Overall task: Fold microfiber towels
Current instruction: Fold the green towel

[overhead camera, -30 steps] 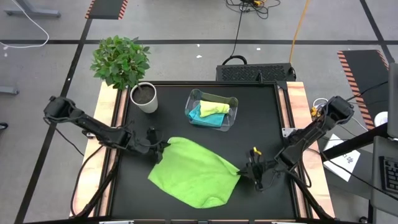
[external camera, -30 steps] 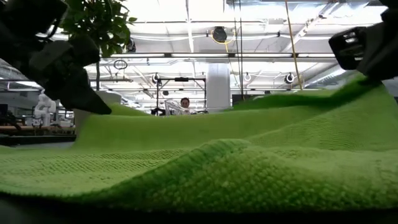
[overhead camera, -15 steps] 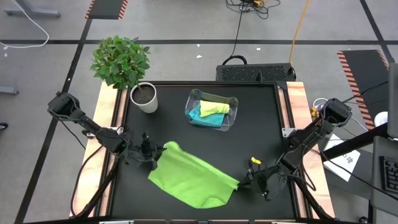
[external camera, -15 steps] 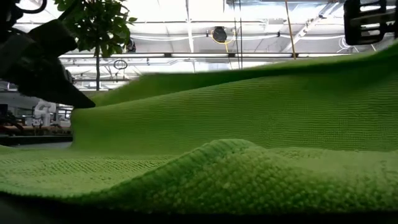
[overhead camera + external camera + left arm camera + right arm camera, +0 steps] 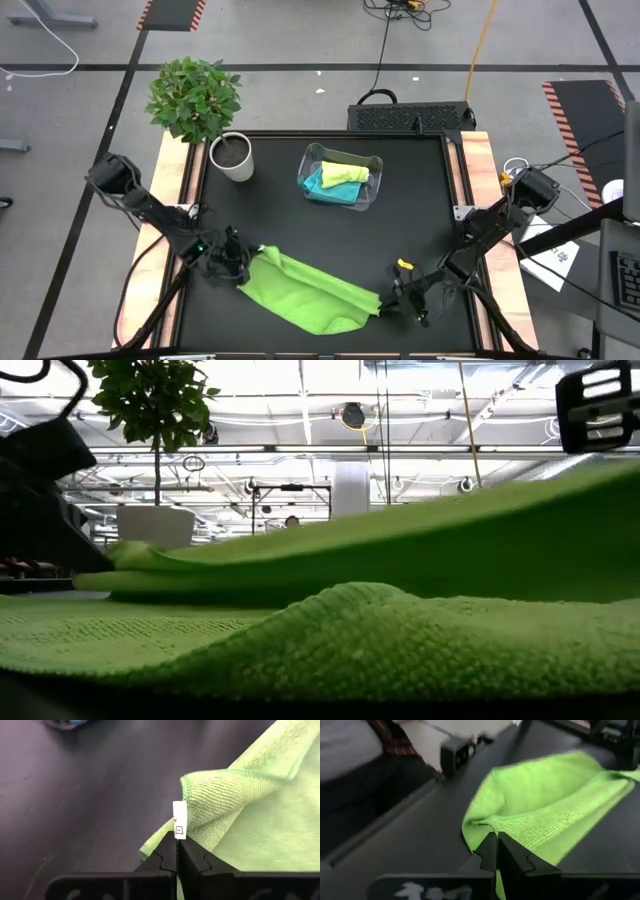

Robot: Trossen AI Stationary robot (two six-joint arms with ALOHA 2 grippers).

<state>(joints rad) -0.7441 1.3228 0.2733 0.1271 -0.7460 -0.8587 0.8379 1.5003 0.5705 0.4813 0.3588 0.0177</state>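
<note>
Step in hand: folding the bright green towel (image 5: 305, 292) in half, one edge carried over toward the near edge of the counter (image 5: 400, 210)
Left gripper (image 5: 240, 266): fingers pressed together, clamped on the towel's left corner beside its small white tag (image 5: 179, 820)
Right gripper (image 5: 397, 293): fingers also pressed together, clamped on the towel's right corner, low over the counter
Towel position: near the front of the counter, stretched as a long band between the two grippers
Long axis: runs from the left gripper slantwise down to the right gripper, so the fold line lies across the counter, left to right
Lifted layer: in the low view it hangs just above the lower layer, not yet lying flat
Key relation: the free lower edge lies on the near side of both grippers, so both corners likely need to travel that way and down together to meet it
Nearer arm: neither; each holds its own end
Other towels: a pale yellow-green towel (image 5: 345, 172) and a turquoise towel (image 5: 322, 186) sit in the clear bin (image 5: 371, 190), well apart at the back
Bystander: potted plant (image 5: 196, 100) at the back left corner
</note>
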